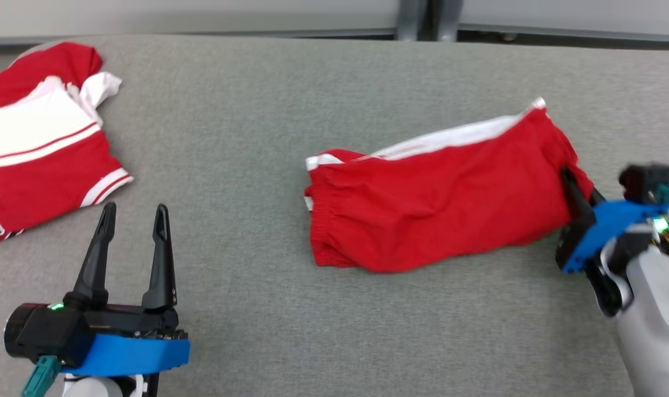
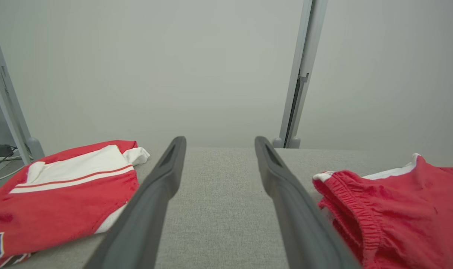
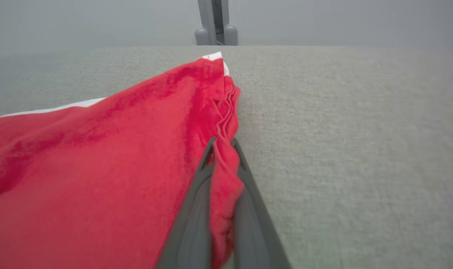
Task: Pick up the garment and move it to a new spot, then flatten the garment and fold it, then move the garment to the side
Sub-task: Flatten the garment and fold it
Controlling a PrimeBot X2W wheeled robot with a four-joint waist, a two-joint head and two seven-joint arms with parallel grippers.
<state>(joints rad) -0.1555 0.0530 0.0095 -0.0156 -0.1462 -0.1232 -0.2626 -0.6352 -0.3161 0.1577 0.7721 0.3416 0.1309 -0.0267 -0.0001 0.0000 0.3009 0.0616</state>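
Shorts (image 1: 439, 198): red with white trim, we see them centre-right on the grey table (image 1: 246, 110)
Right gripper (image 3: 223, 145): lower right, pinched tight on the shorts' bunched edge
Left gripper (image 1: 134, 209): lower left, fingers wide apart, holding nothing
Jersey (image 1: 42, 149): red-and-white, upper left, well apart

A grey fabric-covered table (image 1: 246, 110) is stretching out beneath me, carrying two garments. The red shorts (image 1: 439, 204) with white trim are lying leftward from my right gripper (image 1: 567, 175), their end reaching it. A red-and-white jersey (image 1: 42, 160) is lying ahead and left of my left gripper (image 1: 134, 207), well apart from them.
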